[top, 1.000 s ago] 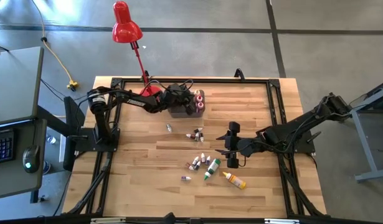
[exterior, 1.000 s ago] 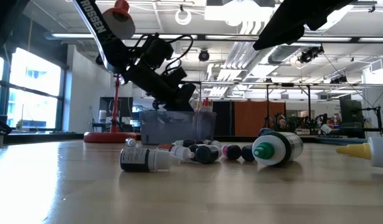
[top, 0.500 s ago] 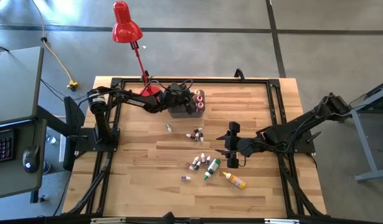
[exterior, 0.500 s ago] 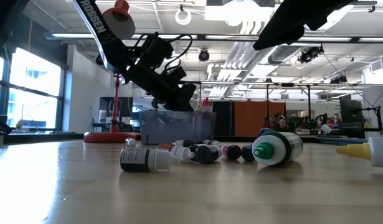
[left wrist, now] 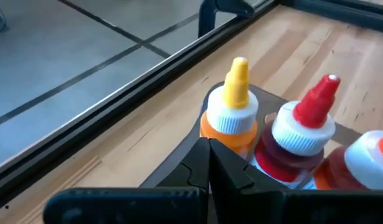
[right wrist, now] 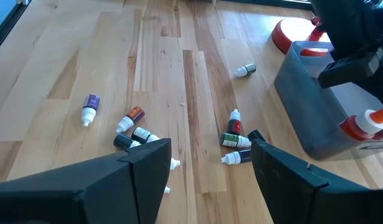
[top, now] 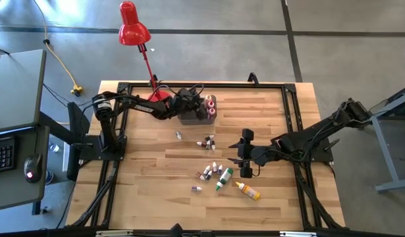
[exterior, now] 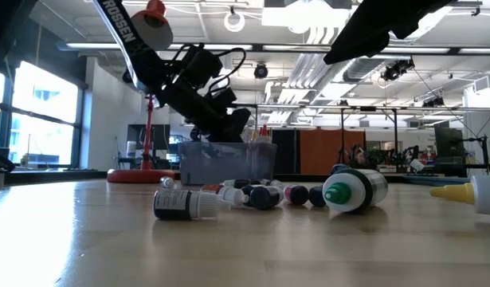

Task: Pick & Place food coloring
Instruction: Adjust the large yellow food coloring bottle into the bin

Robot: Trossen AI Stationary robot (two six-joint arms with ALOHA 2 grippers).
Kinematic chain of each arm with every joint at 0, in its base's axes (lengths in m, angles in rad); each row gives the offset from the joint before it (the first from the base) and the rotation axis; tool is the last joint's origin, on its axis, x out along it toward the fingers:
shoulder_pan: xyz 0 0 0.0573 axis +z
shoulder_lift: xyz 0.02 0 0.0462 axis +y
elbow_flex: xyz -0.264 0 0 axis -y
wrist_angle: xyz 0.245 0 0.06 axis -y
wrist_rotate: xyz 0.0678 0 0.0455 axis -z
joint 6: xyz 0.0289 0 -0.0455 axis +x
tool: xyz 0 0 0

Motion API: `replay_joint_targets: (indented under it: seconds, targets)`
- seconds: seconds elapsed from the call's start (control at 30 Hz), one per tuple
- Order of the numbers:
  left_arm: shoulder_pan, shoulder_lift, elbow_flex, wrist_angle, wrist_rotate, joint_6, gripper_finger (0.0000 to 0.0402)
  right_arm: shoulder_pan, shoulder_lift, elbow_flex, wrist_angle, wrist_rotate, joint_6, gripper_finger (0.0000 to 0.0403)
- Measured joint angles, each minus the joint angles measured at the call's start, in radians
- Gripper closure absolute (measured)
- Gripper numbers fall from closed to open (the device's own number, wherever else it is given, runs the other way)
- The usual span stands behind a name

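Over the last second the table [top: 268, 197] layout is unchanged. Left gripper [top: 189, 101] has shifted slightly over the bin [top: 197, 117], clenched and empty; delivery appears complete. Right gripper [top: 246, 153] waits partly open, empty. Loose bottles [top: 214, 172] remain mid-table

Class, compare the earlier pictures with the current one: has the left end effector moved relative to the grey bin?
Yes, slightly. In the low view the left end effector, shut, has shifted a little over the grey bin, whose rim stays put.

yellow bottle [exterior: 477, 194] cut by edge, bin [top: 197, 117] half-hidden by arm
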Motion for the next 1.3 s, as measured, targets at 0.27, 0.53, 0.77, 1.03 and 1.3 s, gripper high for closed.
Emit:
replay_joint_targets:
  seconds: [0.27, 0.53, 0.77, 1.03, 1.3]
  targets:
    - [0.0, 0.0, 0.0, -0.014, -0.02, -0.031, 0.0401, 0.0, 0.0, 0.0, 0.0, 0.0, 0.0, 0.0187]
    - [-0.001, 0.063, 0.024, 0.015, -0.016, -0.054, 0.0401, 0.0, 0.0, 0.0, 0.0, 0.0, 0.0, 0.0187]
    - [-0.001, 0.101, 0.116, -0.027, 0.008, -0.035, 0.0401, 0.0, 0.0, -0.001, 0.0, -0.002, 0.0, 0.0187]
    - [-0.001, 0.101, 0.177, -0.239, -0.029, -0.031, 0.0401, 0.0, 0.0, -0.001, 0.0, -0.006, 0.0, 0.0187]
    - [-0.001, 0.101, 0.178, -0.282, -0.05, -0.05, 0.0401, 0.0, 0.0, -0.001, 0.0, -0.007, 0.0, 0.0187]
